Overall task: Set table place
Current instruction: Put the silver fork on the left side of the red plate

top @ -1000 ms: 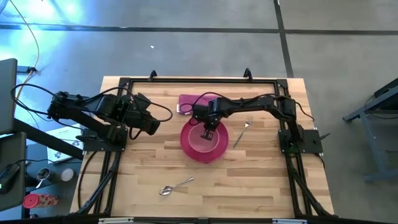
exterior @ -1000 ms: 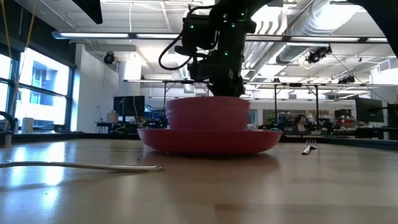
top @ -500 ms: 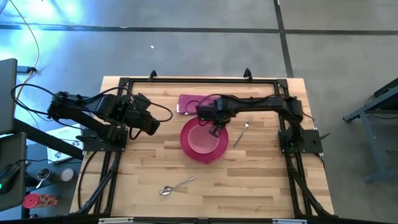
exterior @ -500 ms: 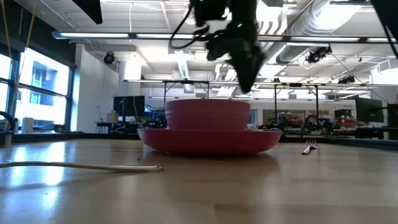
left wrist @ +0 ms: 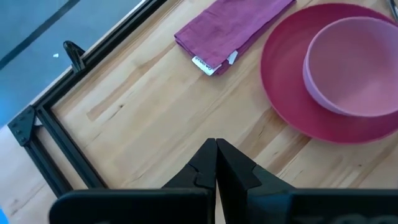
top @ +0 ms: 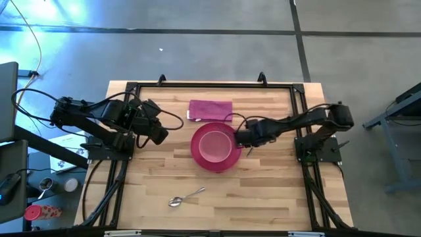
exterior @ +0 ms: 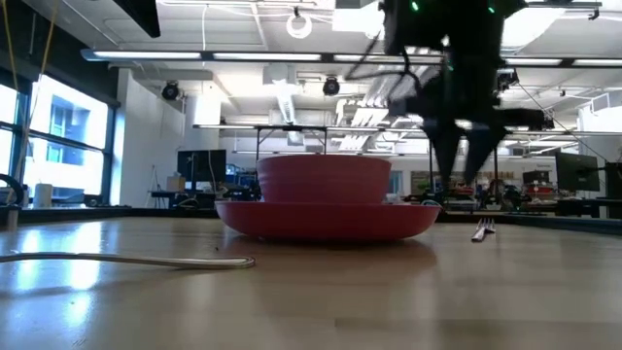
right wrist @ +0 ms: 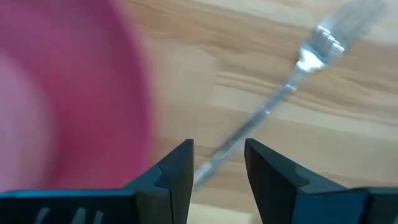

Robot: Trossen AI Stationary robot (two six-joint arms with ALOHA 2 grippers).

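A pink bowl (top: 214, 144) stands in the large pink plate (top: 226, 160) at the middle of the table (top: 276, 191). Behind them the folded magenta napkin (top: 210, 109) lies flat. The spoon (top: 186, 196) rests near the front edge. To the right of the plate lies the fork (right wrist: 292, 74), its tines (right wrist: 339, 28) pointing away from the gripper. My right gripper (right wrist: 217, 163) hovers open over the fork's handle, one finger on each side of it, fingers pointing down (exterior: 465, 180). My left gripper (left wrist: 216, 163) waits shut, left of the plate.
A black rail frame (top: 210, 84) edges the table. Bare wood lies to the front right and front left of the plate. The spoon's handle (exterior: 126, 260) shows close in the low view, and the fork (exterior: 483, 230) lies right of the plate there.
My right gripper has moved away from the bowl and gone toward the table's right edge, ending over the fork beside the plate. The bowl stays standing in the plate.
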